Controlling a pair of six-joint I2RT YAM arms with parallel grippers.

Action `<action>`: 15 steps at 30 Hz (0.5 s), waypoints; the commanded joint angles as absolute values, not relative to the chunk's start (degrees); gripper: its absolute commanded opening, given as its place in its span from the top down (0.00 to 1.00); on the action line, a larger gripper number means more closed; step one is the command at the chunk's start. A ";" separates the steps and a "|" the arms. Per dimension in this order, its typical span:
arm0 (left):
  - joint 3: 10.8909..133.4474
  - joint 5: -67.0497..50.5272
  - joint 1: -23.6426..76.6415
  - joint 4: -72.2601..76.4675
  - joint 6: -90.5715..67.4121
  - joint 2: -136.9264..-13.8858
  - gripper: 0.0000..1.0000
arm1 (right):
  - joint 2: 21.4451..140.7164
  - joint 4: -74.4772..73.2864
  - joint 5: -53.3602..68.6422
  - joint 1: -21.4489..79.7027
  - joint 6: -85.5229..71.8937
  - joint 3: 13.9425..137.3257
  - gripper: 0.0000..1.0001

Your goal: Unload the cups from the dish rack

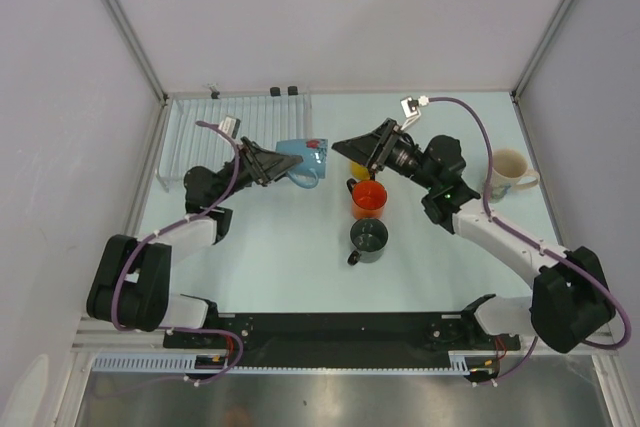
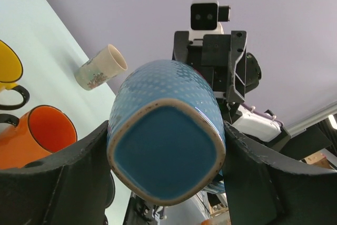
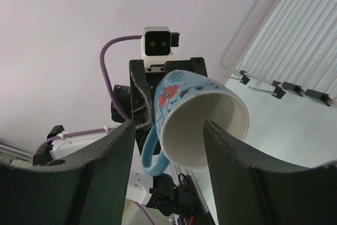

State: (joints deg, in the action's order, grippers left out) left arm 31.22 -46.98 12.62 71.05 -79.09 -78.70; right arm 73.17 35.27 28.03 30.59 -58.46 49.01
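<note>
I am observing the left gripper [image 1: 272, 163] clamping the light blue mug [image 1: 303, 160] at its base end, the fingers [image 2: 63, 177] pressing on opposite sides of the body. The mug is hanging on its side, clear of the table [image 1: 280, 267], at the right end of the dish rack [image 1: 235, 122] in the overhead view, with its mouth pointing toward the right arm. I am seeing the right gripper [image 3: 168, 126] standing partly spread directly before that mouth. In its wrist view the open mouth of the mug is sitting between the two fingers [image 3: 100, 177], but I cannot tell whether either finger is touching the rim. I am recording the dish rack lying at the far left corner of the table. The yellow mug [image 1: 357, 169], the orange mug [image 1: 369, 198] and the dark grey mug [image 1: 369, 237] are standing upright in a short line near the table's middle, the yellow one partly hidden beneath the right gripper. The cream mug [image 1: 509, 173] is standing well apart near the right edge.
</note>
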 commanded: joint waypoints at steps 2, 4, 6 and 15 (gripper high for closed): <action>31.11 -46.76 14.24 78.22 -79.19 -75.59 1.00 | 76.37 39.99 29.36 32.34 -58.54 52.73 0.40; 31.11 -46.58 14.94 78.05 -79.02 -75.76 1.00 | 77.34 40.17 29.27 33.04 -58.62 53.52 0.40; 31.11 -46.41 15.90 77.35 -78.66 -75.76 0.99 | 79.10 40.60 29.44 34.09 -58.71 54.14 0.39; 30.50 -45.61 18.54 76.64 -77.17 -76.29 1.00 | 81.83 41.22 29.62 36.56 -58.80 55.02 1.00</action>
